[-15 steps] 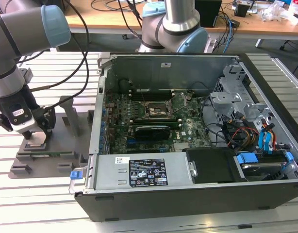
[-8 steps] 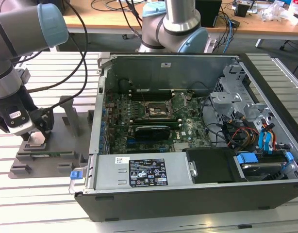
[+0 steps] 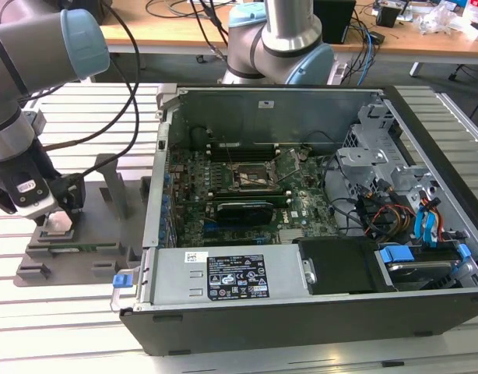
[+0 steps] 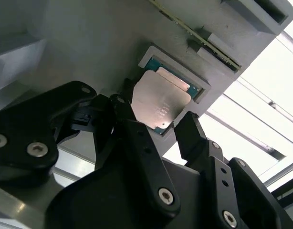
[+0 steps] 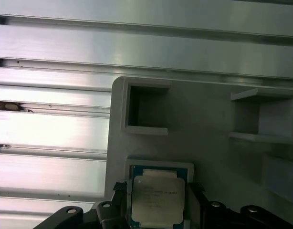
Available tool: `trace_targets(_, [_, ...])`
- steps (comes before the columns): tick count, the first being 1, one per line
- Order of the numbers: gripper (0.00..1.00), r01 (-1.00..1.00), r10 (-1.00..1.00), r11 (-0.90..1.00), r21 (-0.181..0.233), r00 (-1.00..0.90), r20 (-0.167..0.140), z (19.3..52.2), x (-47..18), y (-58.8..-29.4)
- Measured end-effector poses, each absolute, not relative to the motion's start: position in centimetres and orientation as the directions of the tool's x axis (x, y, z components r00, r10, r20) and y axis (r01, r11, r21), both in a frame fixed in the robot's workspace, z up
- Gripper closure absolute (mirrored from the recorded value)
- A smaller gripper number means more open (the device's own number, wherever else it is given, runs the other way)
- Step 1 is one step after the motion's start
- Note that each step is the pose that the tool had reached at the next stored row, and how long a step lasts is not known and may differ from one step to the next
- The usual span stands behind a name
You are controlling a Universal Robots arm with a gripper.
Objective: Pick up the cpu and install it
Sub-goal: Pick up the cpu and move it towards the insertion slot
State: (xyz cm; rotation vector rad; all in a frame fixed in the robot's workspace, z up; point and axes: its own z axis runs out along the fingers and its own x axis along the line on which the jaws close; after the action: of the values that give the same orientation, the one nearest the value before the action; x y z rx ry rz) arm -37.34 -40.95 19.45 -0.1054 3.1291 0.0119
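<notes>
- Far L of the exterior view: grey robot arm [image 3: 21, 70] w/ a pale-blue joint cap. Its black gripper [image 3: 60, 212] is down low over a plate.
- Under it: silver ribbed aluminium table [image 3: 75, 125], long flat slats. On top sits a matte grey plastic fixture plate [image 3: 107, 251] w/ raised blocks and upright posts.
- The plate has a pale square raised pocket [image 5: 137, 163]. In it lies the cpu [image 5: 158, 200] [image 4: 161, 102], a thin flat square chip w/ a silver-grey metal lid and a green board edge round it.
- Both wrist views: the gripper's [image 4: 156, 110] [image 5: 158, 188] black jaws are spread, one each side of the cpu, not clamped. There's a slim dark gap per side in the first wrist view.
- Print on the cpu lid is faint, too small to read.
- Centre to R: big black steel computer case [image 3: 301, 319], lying open. It holds a green motherboard [image 3: 301, 206] w/ a black square socket [image 3: 253, 175] in a metal frame, plus cables and blue plastic clips [image 3: 396, 253].
- Case front: silver sheet-metal cover [image 3: 177, 276] w/ a black-and-white label [image 3: 237, 276], text unreadable.
- Behind: wooden desk [image 3: 169, 27].
</notes>
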Motion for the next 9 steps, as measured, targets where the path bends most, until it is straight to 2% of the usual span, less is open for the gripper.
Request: trace_targets(9, [0.38, -0.067, -0.067, 0.998, 0.007, -0.998, -0.01, 19.29, -37.1, -41.31])
